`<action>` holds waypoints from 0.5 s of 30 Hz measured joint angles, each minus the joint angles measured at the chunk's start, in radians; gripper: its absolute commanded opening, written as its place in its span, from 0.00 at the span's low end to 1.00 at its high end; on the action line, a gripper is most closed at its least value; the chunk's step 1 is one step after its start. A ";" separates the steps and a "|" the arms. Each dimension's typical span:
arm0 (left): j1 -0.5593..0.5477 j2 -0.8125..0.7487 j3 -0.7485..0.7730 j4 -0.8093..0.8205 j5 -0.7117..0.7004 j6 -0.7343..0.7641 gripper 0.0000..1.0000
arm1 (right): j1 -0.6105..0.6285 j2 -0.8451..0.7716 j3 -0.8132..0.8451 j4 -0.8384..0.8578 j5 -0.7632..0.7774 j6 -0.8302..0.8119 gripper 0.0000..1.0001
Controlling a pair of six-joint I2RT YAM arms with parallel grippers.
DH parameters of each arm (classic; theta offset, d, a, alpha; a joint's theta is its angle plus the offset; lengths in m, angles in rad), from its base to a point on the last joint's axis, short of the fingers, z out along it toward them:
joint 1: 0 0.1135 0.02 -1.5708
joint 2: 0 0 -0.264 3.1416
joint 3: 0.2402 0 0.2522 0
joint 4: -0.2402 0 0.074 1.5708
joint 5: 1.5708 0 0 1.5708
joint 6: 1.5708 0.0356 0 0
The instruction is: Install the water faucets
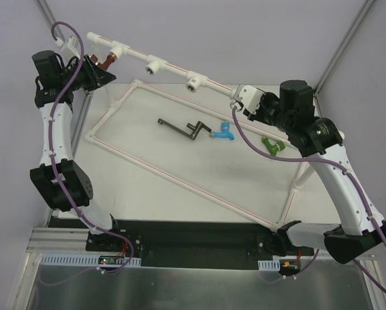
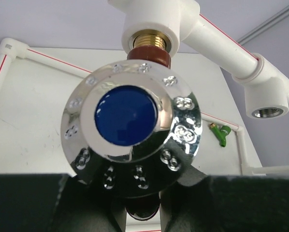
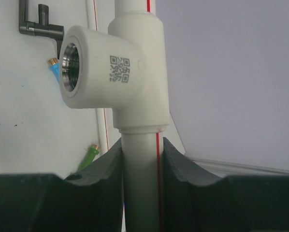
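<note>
My left gripper is shut on the red-brown faucet, gripping its body behind the shiny knob with the blue centre. The faucet's brass thread sits in the mouth of the leftmost socket of the raised white pipe. My right gripper is shut on that white pipe, just below a tee socket at its right end. The blue faucet and the green faucet lie loose on the table.
A dark angled tool lies left of the blue faucet. Two empty metal-lined sockets sit along the raised pipe; one also shows in the left wrist view. The white pipe frame lies flat on the table.
</note>
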 measured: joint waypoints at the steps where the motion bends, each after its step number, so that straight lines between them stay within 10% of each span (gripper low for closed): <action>1: 0.000 0.000 0.003 -0.008 -0.004 0.009 0.00 | 0.000 0.000 0.000 0.000 0.000 0.000 0.02; 15: -0.018 0.000 0.054 -0.106 -0.075 0.114 0.00 | 0.002 0.000 0.000 0.000 -0.001 0.000 0.02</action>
